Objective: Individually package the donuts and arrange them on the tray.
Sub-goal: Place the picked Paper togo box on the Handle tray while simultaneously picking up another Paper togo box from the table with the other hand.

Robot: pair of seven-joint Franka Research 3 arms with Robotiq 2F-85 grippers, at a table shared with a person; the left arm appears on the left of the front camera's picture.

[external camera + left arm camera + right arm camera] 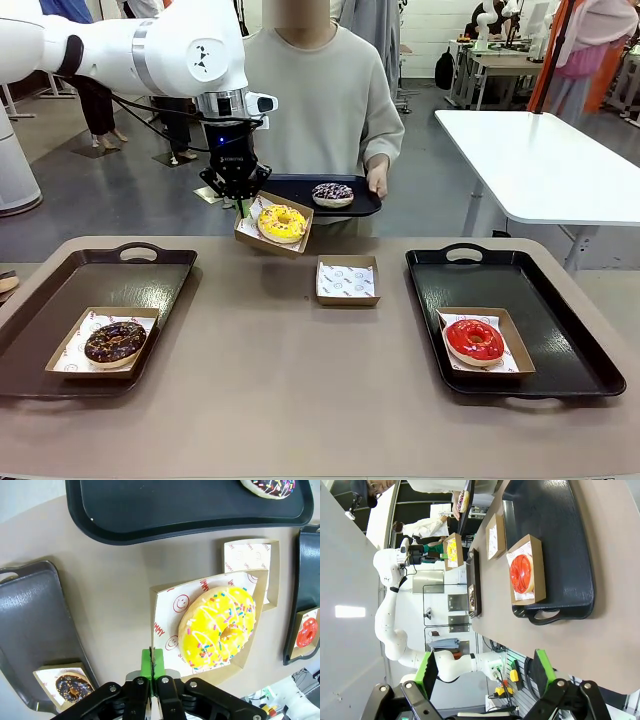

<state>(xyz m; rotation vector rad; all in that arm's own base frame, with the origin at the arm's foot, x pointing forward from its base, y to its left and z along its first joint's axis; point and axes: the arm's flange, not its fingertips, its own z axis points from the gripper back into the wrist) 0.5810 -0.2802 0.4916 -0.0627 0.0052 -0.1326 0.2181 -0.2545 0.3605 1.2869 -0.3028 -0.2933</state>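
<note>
**Spotter:** What is your left gripper doing?

**Operator:** My left gripper (240, 203) is closed on the rim of the cardboard box (251, 229) that carries the yellow donut (282, 222). It hangs above the table (280, 390), upper centre of the front view. In the left wrist view the green pads (146, 662) pinch only the box's near edge. The donut sits up and to the right of them, close but apart.

**Spotter:** The box looks tilted.

**Operator:** It is, sloping down away from the pinch. I'd move slowly and keep the wrist steady, since I judge a jerk could slide the donut toward the low side. I'd lower until the base lies flat before I release.

**Spotter:** Where would you put it?

**Operator:** My guess is the lower-left tray (60, 290), beside the boxed chocolate donut (115, 342). The red donut (474, 340) sits boxed on the lower-right tray (560, 330).

**Spotter:** What's left after that?

**Operator:** An empty box (347, 280) waits mid-table. The purple donut (332, 194) lies unboxed on the dark tray (290, 188) in the person's hand (377, 180).

**Spotter:** And the right gripper?

**Operator:** My right gripper (484, 666) is spread wide with nothing between its fingers.
</note>
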